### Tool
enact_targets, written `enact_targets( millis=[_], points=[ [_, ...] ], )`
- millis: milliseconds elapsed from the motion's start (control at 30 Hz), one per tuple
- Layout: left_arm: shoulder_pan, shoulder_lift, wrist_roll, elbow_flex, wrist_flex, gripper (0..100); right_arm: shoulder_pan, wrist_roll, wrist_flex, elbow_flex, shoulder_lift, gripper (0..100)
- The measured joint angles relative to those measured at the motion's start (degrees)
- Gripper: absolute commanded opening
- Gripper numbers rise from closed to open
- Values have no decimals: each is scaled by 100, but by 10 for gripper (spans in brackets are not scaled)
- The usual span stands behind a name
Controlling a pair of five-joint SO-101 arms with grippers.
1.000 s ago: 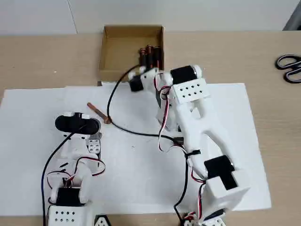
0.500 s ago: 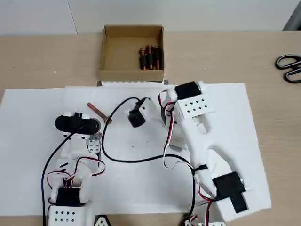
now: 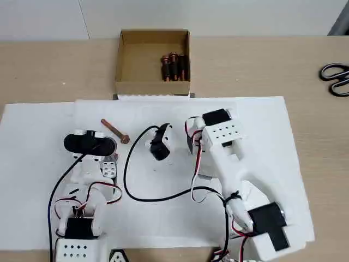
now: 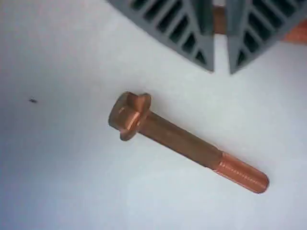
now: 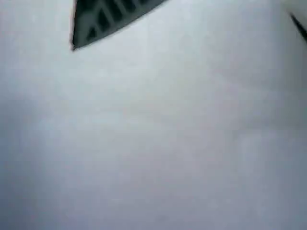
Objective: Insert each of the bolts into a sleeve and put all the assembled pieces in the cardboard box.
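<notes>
PLACE: you are looking at a small robotics lab or workshop | SIGNS: light wooden surface (image 3: 54,60) under a white paper sheet (image 3: 32,142) | two white plastic robot arms (image 3: 232,164) with exposed red and black wiring | black-handled scissors (image 3: 335,76) lying on the bare wood

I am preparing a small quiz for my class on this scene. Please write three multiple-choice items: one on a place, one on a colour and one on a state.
1. Where does the loose bolt lie?
A. inside the cardboard box
B. on the white paper
C. on top of the assembled pieces

2. What colour is this bolt?
A. copper
B. green
C. blue

3. In what state is the cardboard box?
A. shut by a lid
B. open, with pieces inside
C. turned upside down

Answers:
1 B: it lies flat on the paper, apart from the box.
2 A: its head and shaft are copper-coloured.
3 B: its top is open and the pieces lie in it.
</notes>
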Motion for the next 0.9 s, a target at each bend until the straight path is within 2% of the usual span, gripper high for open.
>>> enact_targets(
  millis=[300, 500, 567, 700, 900],
  points=[
    [0, 0, 0, 0, 0, 6, 536, 237, -369, 114, 378, 187],
    [0, 0, 0, 0, 0, 6, 563, 246, -501, 105, 624, 185],
    [0, 0, 0, 0, 0, 6, 563, 246, -536, 105, 659, 149],
    [0, 0, 0, 0, 0, 6, 580, 246, -607, 18, 809, 6],
    [0, 0, 0, 0, 0, 6, 589, -185, -642, 9, 862, 7]
  ],
)
